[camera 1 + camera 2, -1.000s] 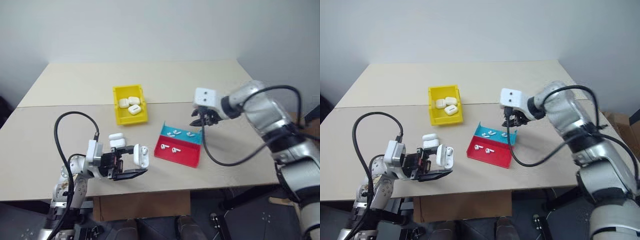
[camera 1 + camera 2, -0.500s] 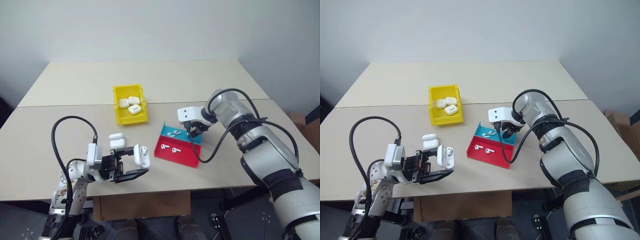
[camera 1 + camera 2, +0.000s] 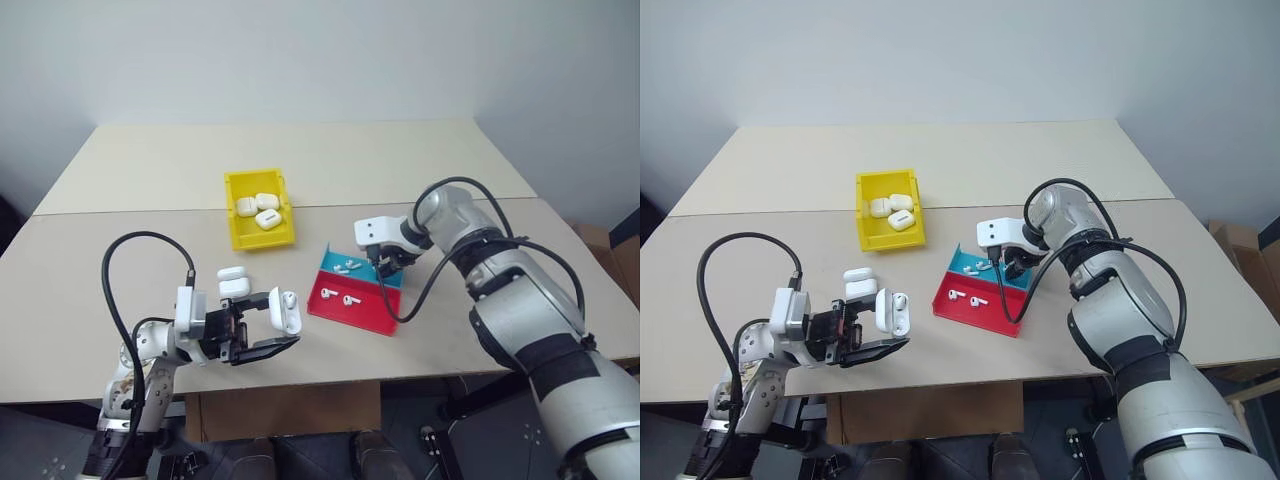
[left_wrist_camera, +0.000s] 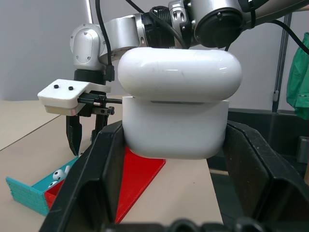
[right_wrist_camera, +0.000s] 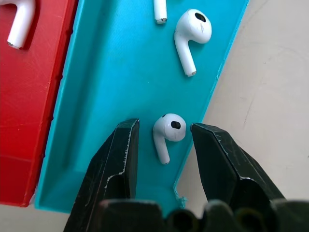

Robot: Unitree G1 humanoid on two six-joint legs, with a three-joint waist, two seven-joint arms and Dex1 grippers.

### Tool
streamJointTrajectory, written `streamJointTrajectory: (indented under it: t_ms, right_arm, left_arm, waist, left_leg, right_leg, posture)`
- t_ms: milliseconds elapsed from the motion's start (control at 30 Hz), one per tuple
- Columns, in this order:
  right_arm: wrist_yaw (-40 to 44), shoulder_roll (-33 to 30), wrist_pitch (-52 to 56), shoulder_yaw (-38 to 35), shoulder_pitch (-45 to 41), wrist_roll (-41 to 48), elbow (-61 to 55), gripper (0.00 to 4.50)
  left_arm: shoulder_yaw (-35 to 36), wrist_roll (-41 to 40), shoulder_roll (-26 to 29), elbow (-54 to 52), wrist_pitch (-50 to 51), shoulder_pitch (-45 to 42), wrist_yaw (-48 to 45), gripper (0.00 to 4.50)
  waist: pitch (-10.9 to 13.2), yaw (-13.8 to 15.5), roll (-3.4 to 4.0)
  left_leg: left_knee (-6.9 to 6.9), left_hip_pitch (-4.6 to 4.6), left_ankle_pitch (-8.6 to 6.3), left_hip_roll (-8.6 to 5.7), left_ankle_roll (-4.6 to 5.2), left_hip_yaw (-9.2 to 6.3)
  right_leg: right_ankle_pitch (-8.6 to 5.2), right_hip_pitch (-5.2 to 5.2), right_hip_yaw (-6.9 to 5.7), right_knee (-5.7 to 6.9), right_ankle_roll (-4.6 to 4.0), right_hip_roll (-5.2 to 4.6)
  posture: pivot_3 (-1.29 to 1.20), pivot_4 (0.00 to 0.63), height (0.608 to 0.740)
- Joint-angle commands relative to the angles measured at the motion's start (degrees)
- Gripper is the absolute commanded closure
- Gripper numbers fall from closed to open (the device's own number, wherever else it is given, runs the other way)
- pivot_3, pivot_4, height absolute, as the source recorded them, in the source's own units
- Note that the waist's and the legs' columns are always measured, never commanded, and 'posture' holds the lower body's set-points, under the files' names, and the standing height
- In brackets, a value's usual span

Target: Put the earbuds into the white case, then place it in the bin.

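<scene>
Earbuds [image 5: 167, 134] are what our right claw [image 5: 163, 145] is bracketing: one tiny glossy white bud with a short stem lies between the two spread black fingers [image 5: 118, 159], neither of which we see touching it. The claw is released, pointing steeply down into the blue half of the tray [image 5: 116, 87], close to that half's corner. A second bud [image 5: 191, 34] lies farther along the same smooth blue floor, and another's stem [image 5: 19, 24] shows on the red half beside it, across a low ridged wall.

Our left claw [image 4: 174, 159] is clenched on the case [image 4: 176, 108], a glossy white rounded box with its hinged lid standing wide open; the matte black fingers [image 4: 96, 183] press its lower body from both sides. From the head views we hold it above the table's [image 3: 150, 165] near edge, close to the tray.

Two more white cases [image 3: 233, 281] sit stacked on the table just beyond the left claw. Farther back stands the bin [image 3: 240, 235], bright yellow hard plastic, rectangular and open-topped, with three white cases [image 3: 262, 210] inside. The tabletop is a pale matte beige with a seam running across it.
</scene>
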Motion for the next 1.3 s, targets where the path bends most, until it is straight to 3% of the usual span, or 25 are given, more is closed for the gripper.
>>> streamJointTrajectory:
  t_ms: [33, 533, 733, 1067, 1300]
  right_arm:
    - [0.55, -0.14, -1.42, -1.49, -2.06, -0.43, 0.09, 2.35]
    - [-1.02, 0.38, -2.06, -1.82, -2.11, -2.68, 2.34, 2.35]
    - [-1.43, 0.49, -2.51, -2.09, -1.88, -2.99, 2.35, 3.83]
    - [-1.96, 0.09, -2.94, -2.67, -1.97, -3.14, 1.65, 3.83]
    - [-0.48, -2.78, 0.94, -9.57, -2.9, 1.69, -5.1, 3.83]
  left_arm:
    - [0.07, 0.09, 0.33, -2.23, -1.58, 0.27, 0.39, 1.74]
    - [-0.38, 0.77, 0.04, -2.0, -2.5, 0.62, 1.0, 1.74]
    - [-0.52, 0.93, 0.12, -1.9, -2.59, 0.43, 1.19, 1.74]
    - [-0.52, 0.82, 0.21, -1.88, -2.2, -0.02, 1.95, 1.74]
    - [-0.48, -0.38, -0.44, -2.45, -1.14, -0.97, 3.21, 1.74]
  waist:
    - [0.0, -0.01, 0.0]
    - [0.0, -0.02, 0.0]
    - [0.0, -0.04, 0.0]
    - [0.0, -0.04, 0.0]
    - [0.01, 0.0, 0.02]
  left_leg:
    - [0.0, 0.0, 0.0, 0.0, 0.0, 0.0]
    - [0.0, 0.01, 0.0, 0.0, 0.0, 0.0]
    - [0.0, 0.02, 0.0, 0.0, 0.0, 0.0]
    - [0.0, 0.02, 0.0, 0.0, 0.0, 0.0]
    - [0.0, 0.0, 0.0, 0.0, 0.0, 0.0]
  right_leg:
    - [0.0, 0.0, 0.0, 0.0, 0.0, 0.0]
    - [0.0, 0.01, 0.0, 0.01, 0.0, 0.0]
    - [0.0, 0.01, 0.0, 0.01, 0.0, 0.0]
    - [0.0, 0.01, 0.0, 0.02, 0.0, 0.0]
    - [0.0, 0.01, 0.0, 0.01, 0.0, 0.0]
  posture:
    - [0.0, 0.15, 0.74]
    - [0.0, 0.15, 0.74]
    - [0.0, 0.15, 0.74]
    - [0.0, 0.15, 0.74]
    - [0.0, 0.15, 0.74]
